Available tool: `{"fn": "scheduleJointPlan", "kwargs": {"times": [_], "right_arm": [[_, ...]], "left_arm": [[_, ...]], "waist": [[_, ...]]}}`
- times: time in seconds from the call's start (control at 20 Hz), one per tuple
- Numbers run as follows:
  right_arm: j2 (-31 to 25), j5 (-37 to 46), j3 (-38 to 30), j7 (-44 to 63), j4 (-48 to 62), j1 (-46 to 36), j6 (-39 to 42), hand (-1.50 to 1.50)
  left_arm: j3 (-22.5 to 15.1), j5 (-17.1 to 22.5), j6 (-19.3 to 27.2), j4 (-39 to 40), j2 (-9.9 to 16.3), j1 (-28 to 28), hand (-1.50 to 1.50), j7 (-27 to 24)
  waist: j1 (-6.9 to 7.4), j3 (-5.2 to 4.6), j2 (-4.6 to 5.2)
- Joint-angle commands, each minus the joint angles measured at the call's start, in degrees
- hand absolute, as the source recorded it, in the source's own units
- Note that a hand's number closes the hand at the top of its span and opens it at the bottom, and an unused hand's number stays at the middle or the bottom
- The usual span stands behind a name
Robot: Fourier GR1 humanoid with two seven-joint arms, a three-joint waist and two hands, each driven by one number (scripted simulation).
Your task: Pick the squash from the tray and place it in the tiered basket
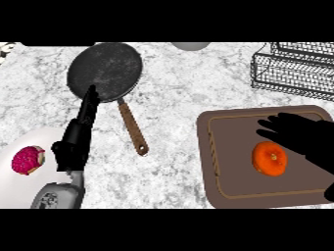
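Note:
An orange squash (270,158) lies on the brown tray (213,162) at the right of the counter. My right hand (314,139) hovers over the tray just right of and above the squash, fingers straight and spread, pointing left; it holds nothing. The black wire tiered basket (299,71) stands at the back right, beyond the tray. My left hand (79,132) rests at the left, fingers straight and pointing up toward the pan.
A dark frying pan (104,71) with a brown handle (133,128) lies at the back left centre. A pink doughnut (28,160) sits on a white plate (3,191) at the lower left. A grey round object (189,45) shows at the back edge.

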Motion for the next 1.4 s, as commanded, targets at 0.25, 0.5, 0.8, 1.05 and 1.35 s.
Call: {"fn": "scheduleJointPlan", "kwargs": {"times": [0.25, 0.5, 0.8, 1.05, 1.35], "right_arm": [[3.2, 4.3, 0.9, -2.4, 3.2, 0.9, -0.6, -1.50], [4.9, 5.0, 0.5, -4.9, 5.3, 1.2, -2.2, -1.50], [9.7, 7.3, 2.9, -2.9, 6.0, 1.0, -2.1, -1.50], [10.4, 7.6, -0.2, -7.9, 13.9, 0.0, -10.8, 1.50], [11.8, 14.0, 4.2, -8.8, 5.7, 5.7, -19.9, 1.50]], "left_arm": [[2.8, 2.1, -3.1, -1.2, 1.3, -0.5, 0.00, 1.6], [0.6, -1.4, -0.3, 0.5, -1.4, -0.8, 0.00, -0.2], [1.5, -1.3, -1.4, 0.3, -0.8, -0.8, 0.00, 1.3], [1.4, -2.1, -1.1, 0.8, -1.2, -2.6, 0.00, 2.7], [-0.6, -3.4, 1.5, 0.7, -2.4, 0.4, 0.00, -0.4]], "waist": [[-0.08, 0.00, -0.02], [-0.15, 0.00, -0.02], [-0.10, 0.00, -0.01], [0.01, 0.02, 0.05], [-0.29, 0.01, -0.05]]}}
